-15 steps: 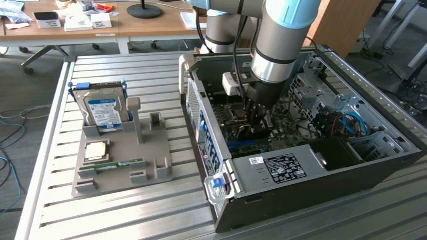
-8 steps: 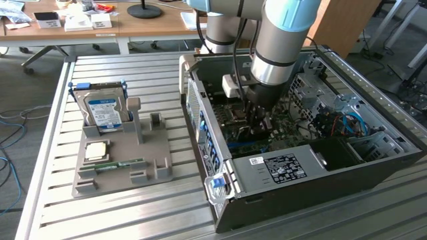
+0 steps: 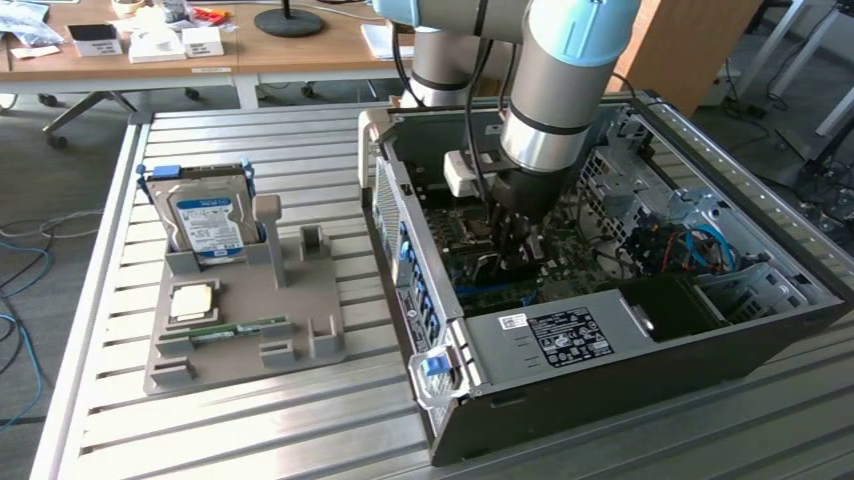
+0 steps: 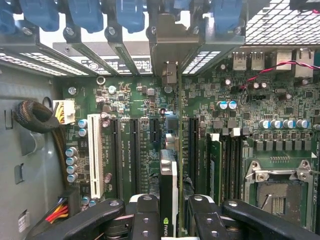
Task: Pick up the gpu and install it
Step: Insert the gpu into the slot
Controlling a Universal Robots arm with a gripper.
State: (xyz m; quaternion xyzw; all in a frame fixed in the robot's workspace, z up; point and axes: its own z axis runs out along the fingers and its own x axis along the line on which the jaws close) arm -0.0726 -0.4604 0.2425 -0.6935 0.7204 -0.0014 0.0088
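Note:
The gpu (image 4: 169,192) stands on edge between my fingers, showing a thin dark edge with a small green logo. My gripper (image 4: 172,216) is shut on it, with one black finger (image 4: 142,212) on each side. The card runs along a slot of the green motherboard (image 4: 135,100), and its silver end bracket (image 4: 172,47) sits at the case's rear slot openings. I cannot tell whether it is seated in the slot. In the exterior view the arm reaches down into the open computer case (image 3: 574,345), with the gripper (image 3: 523,235) low over the motherboard.
A white slot (image 4: 95,155), a RAM stick (image 4: 215,167) and the CPU socket (image 4: 275,192) flank the card. A sleeved cable bundle (image 4: 31,117) lies beside the board. On the table, a grey fixture (image 3: 314,335) holds a hard drive (image 3: 207,215), a chip (image 3: 195,300) and a RAM stick (image 3: 227,330).

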